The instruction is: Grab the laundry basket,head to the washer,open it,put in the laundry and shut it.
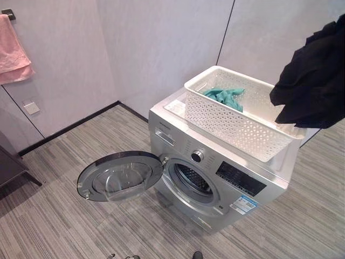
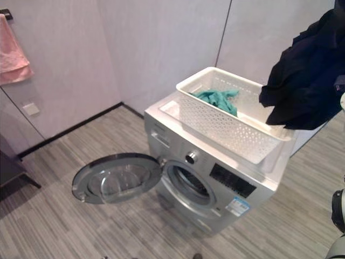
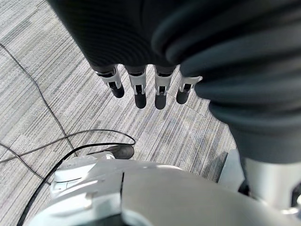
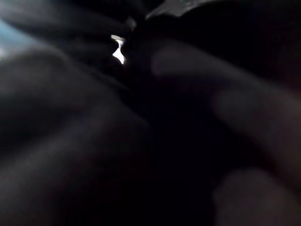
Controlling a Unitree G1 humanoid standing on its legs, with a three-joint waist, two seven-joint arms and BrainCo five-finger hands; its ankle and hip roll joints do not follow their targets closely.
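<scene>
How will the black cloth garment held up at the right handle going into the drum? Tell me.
The black cloth garment hangs in loose folds, so probably floppy. It bunches wide, so it may snag on the round drum opening. Likely light.

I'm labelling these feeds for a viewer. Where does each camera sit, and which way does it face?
Left eye: on the head, looking down at the washer with its door open and the basket on top.
Right eye: the same scene from slightly aside; both share the black garment hanging at the right.
Left wrist: along the left hand, straight fingers over the floor.
Right wrist: covered by dark cloth.
</scene>
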